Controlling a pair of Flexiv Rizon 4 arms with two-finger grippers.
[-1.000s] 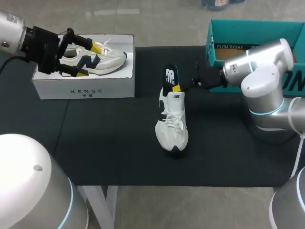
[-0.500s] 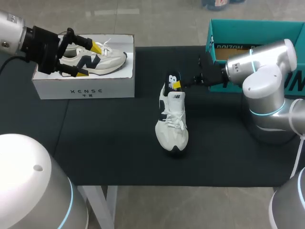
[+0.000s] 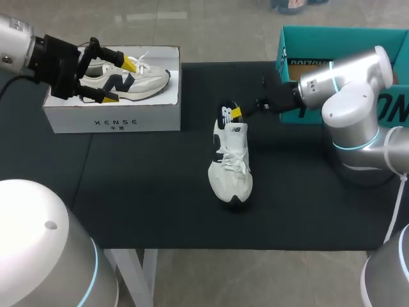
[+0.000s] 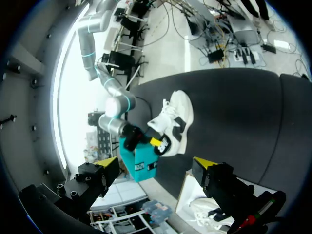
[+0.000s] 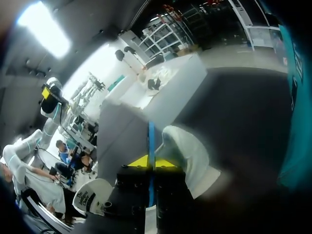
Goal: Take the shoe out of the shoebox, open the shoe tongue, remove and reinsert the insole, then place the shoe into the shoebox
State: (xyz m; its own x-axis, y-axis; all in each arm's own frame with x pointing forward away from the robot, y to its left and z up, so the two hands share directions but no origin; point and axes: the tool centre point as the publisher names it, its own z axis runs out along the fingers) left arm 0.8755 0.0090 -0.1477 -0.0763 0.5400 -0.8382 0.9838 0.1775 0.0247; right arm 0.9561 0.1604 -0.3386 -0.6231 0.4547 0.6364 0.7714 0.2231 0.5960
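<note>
Sunk deeper now, the insole sits in the heel of the sneaker, clamped by the right gripper.
White shoebox at ten o'clock under the spread-open left gripper; teal shoebox at two o'clock; sneaker mid-table, toe toward six.

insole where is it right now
Head view: the insole stands partly inside the heel of the white shoe in the middle of the table, pinched by the right gripper, left of the teal box.

The shoe lies central on the desk, toe toward six o'clock. At its twelve o'clock end sits the insole, seemingly pinched in my right claw. One shoebox stands at ten o'clock under my left claw, a second shoebox at two o'clock.
</note>
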